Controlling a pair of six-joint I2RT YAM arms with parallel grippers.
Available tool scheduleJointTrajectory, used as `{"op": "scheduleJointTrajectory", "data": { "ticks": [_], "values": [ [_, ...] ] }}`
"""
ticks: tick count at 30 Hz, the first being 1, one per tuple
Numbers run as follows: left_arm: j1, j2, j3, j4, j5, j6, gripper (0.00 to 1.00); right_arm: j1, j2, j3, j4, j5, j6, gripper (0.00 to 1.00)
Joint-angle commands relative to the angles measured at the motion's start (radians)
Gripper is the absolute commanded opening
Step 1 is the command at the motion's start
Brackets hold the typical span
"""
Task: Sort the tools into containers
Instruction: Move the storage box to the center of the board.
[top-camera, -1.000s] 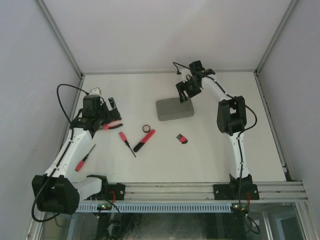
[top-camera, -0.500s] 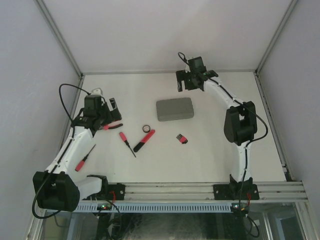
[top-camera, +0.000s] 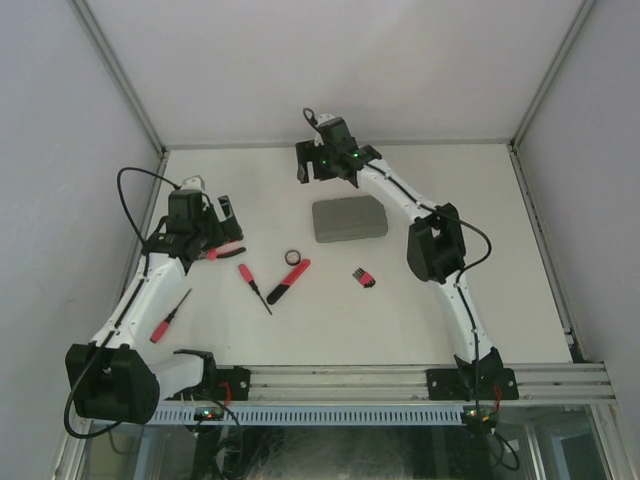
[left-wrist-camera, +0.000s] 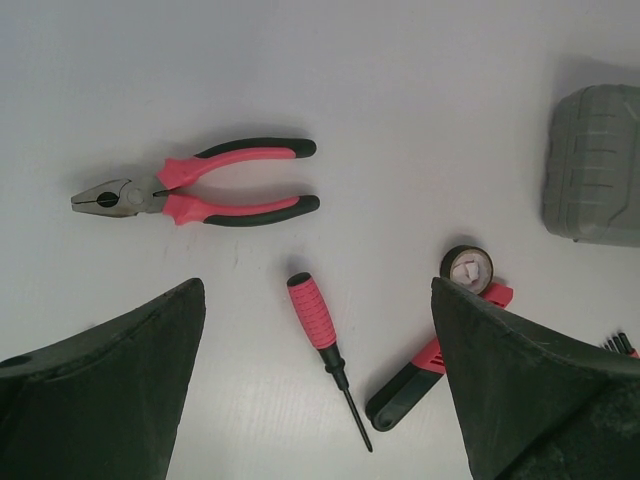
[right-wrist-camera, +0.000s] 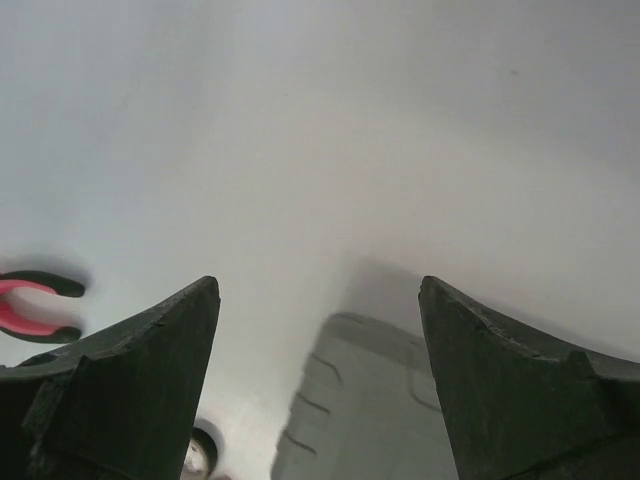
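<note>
The white table (top-camera: 470, 300) carries everything. The grey tool case (top-camera: 349, 218) lies closed near its middle, toward the far side, and no tool is inside it.

The right gripper (right-wrist-camera: 317, 282) hangs above the far-left corner of the case. Its jaws are spread wide and grasp nothing. In the right wrist view the case lid shows low between the 2 fingers, apart from both.

The left gripper (left-wrist-camera: 317, 285) is over the left part of the table, also released and empty. In its wrist view the tools lie on the table beneath it.

The red-handled pliers (left-wrist-camera: 200, 190) lie ahead of the left finger, nose pointing left. The longer red-black tool (left-wrist-camera: 430, 375) lies slanted, partly hidden by the right finger. The short red-handled screwdriver (left-wrist-camera: 322, 330) lies right between the 2 fingers, not touched. A thin red-handled screwdriver (top-camera: 168, 318) lies apart, beside the left arm. The hex key set (top-camera: 363, 277) is in front of the case, toward the arm bases. The small black ring (left-wrist-camera: 467, 268) lies against the upper end of the longer tool.
</note>
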Motion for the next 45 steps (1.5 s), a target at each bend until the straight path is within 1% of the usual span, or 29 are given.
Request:
{"op": "scheduleJointTrajectory", "data": {
  "ticks": [1, 5, 7, 13, 19, 24, 28, 35, 38, 45],
  "values": [
    [0.004, -0.033, 0.058, 0.029, 0.009, 0.014, 0.98, 0.028, 0.086, 0.13, 0.01, -0.028, 0.005, 0.8],
    [0.005, -0.038, 0.059, 0.028, 0.012, 0.016, 0.98, 0.034, 0.159, 0.203, -0.013, -0.019, -0.002, 0.8],
    [0.005, -0.042, 0.059, 0.028, 0.013, 0.015, 0.97, 0.033, 0.177, 0.212, -0.022, -0.012, -0.005, 0.8],
    [0.004, -0.033, 0.067, 0.031, 0.032, 0.01, 0.97, 0.035, 0.18, 0.194, -0.05, -0.022, -0.045, 0.8],
    [0.006, -0.026, 0.072, 0.03, 0.048, 0.007, 0.98, 0.039, 0.153, 0.121, -0.043, -0.135, -0.109, 0.79],
    [0.006, -0.021, 0.072, 0.03, 0.054, 0.006, 0.98, 0.04, 0.187, 0.157, -0.088, -0.173, -0.141, 0.78],
    [0.008, -0.019, 0.071, 0.03, 0.054, 0.005, 0.98, 0.046, 0.185, 0.154, -0.117, -0.179, -0.174, 0.77],
    [0.025, -0.026, 0.069, 0.027, 0.046, 0.002, 0.97, 0.062, 0.163, 0.129, -0.182, -0.213, -0.292, 0.77],
    [0.03, -0.024, 0.069, 0.027, 0.051, -0.002, 0.97, 0.063, 0.144, 0.098, -0.217, -0.238, -0.333, 0.76],
    [0.031, -0.02, 0.068, 0.026, 0.056, -0.002, 0.98, 0.063, 0.048, -0.044, -0.24, -0.28, -0.401, 0.73]
  ]
}}
